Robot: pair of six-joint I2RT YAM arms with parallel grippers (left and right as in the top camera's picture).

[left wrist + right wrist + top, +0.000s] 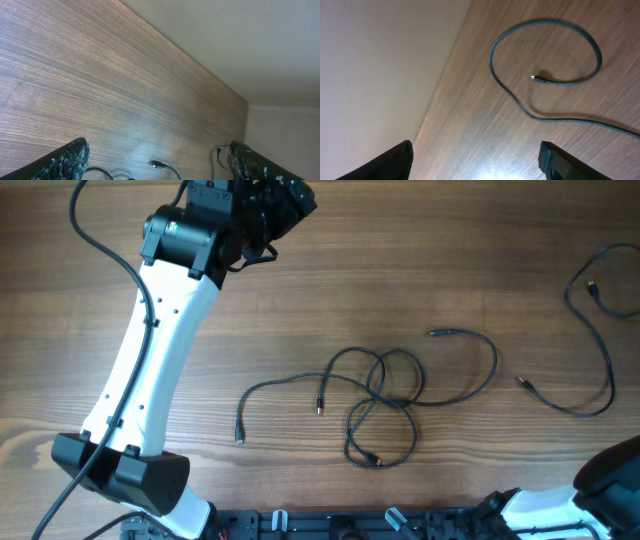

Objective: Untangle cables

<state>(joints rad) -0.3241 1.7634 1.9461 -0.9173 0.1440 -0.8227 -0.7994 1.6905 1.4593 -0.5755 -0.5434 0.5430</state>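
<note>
Speckled black fingers (60,162) of the left pincer (159,147) fill the bottom corners of its own view, spread wide with only wood and bits of cable showing between them. Just beyond them a small plug end (157,163) lies on the table (300,310), whose brown top shows fine straight grain running up to a pale wall (225,40).

Smooth dark fingers of the right pincer (476,145) likewise stand wide and empty. Past them a thin, round loose cable (491,60) curls in one open loop. Its metal-tipped plug points left inside the curl and its tail runs off to the right.

Seen from overhead, that loose cable lies at the table's right side, well apart from the tangled cables (385,400) in the middle. This knot of thin black cords, several overlapping loops, stretches mostly left to right. One plug trails to the lower left and another reaches to the upper right. The left arm (150,380), a white shell with black joints, reaches to the far edge.
</note>
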